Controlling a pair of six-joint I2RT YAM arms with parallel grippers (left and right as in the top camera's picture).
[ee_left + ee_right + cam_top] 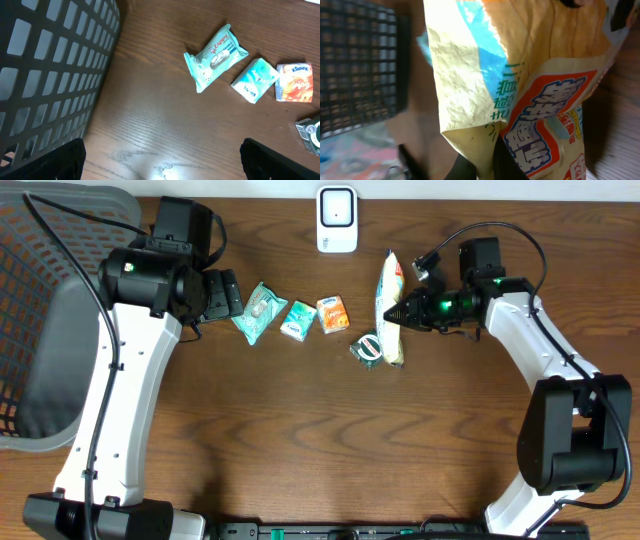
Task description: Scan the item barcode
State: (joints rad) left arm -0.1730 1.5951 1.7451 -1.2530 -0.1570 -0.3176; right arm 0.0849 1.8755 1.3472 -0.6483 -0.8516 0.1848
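A long cream snack bag [389, 300] with blue and orange print hangs lengthwise over the table, below and to the right of the white barcode scanner [337, 220] at the back edge. My right gripper [399, 313] is shut on the bag's side. In the right wrist view the snack bag [520, 85] fills the frame, and the right gripper [492, 161] pinches a fold of it at the bottom. My left gripper [224, 294] stands open beside the basket, holding nothing; in its wrist view the left gripper [162, 165] hovers over bare wood.
A dark mesh basket [50, 300] takes the left end of the table. In a row lie a teal wipes pack [258, 312], a teal tissue pack [297, 319] and an orange tissue pack [333, 314]. A dark green packet [367, 348] lies under the bag's lower end.
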